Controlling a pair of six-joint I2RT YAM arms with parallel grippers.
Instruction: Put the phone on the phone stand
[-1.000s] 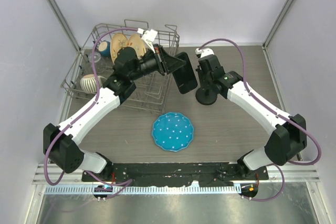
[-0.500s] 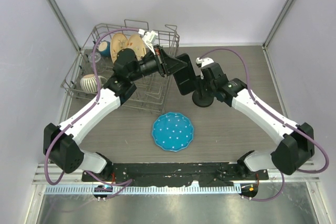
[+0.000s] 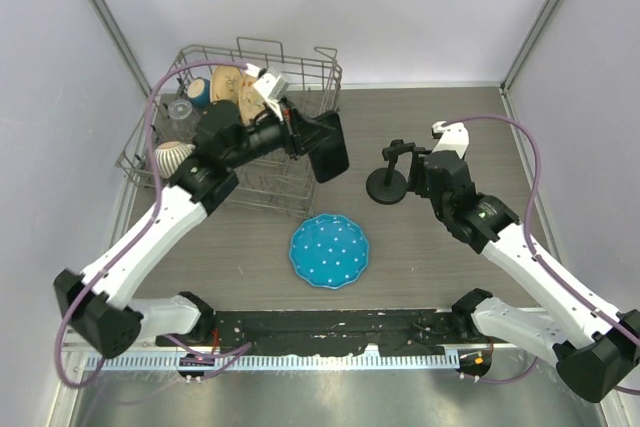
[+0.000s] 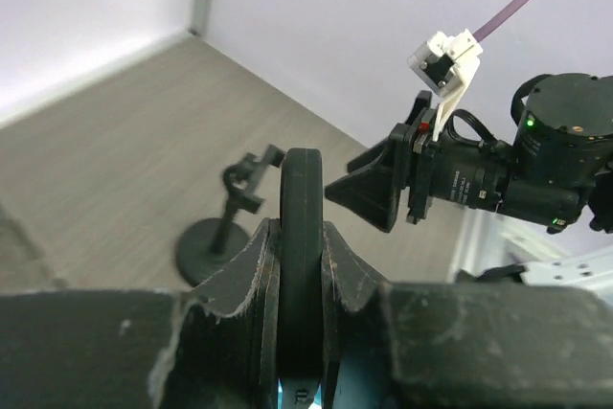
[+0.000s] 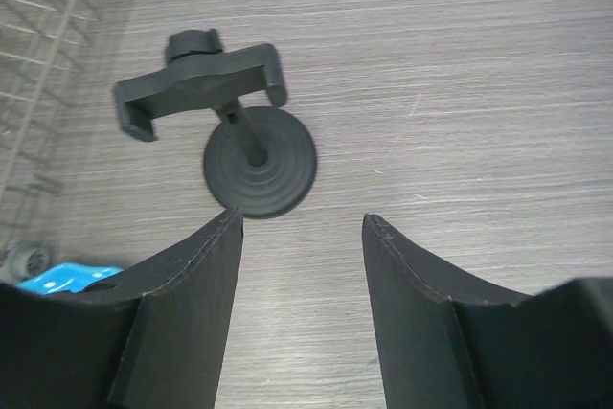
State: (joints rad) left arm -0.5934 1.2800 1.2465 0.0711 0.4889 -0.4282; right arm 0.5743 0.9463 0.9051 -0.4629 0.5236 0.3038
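Note:
The phone (image 3: 329, 153) is a black slab held on edge in my left gripper (image 3: 312, 139), above the table just right of the dish rack. In the left wrist view it stands edge-on (image 4: 303, 208) between the shut fingers (image 4: 251, 270). The phone stand (image 3: 388, 183) stands on the table to the phone's right, its clamp bracket (image 3: 401, 149) on top and empty. It also shows in the left wrist view (image 4: 222, 235). My right gripper (image 3: 422, 175) is open and empty just right of the stand. In the right wrist view the stand (image 5: 259, 162) sits just beyond the gripper (image 5: 302, 219).
A wire dish rack (image 3: 306, 67) with bowls and plates stands at the back left. A blue dotted plate (image 3: 330, 250) lies near the middle front, and its edge shows in the right wrist view (image 5: 65, 278). Walls close in the left, back and right sides.
My right gripper has drawn back from the stand, towards the right and the near side. My left gripper has carried the phone a little to the left, away from the stand.

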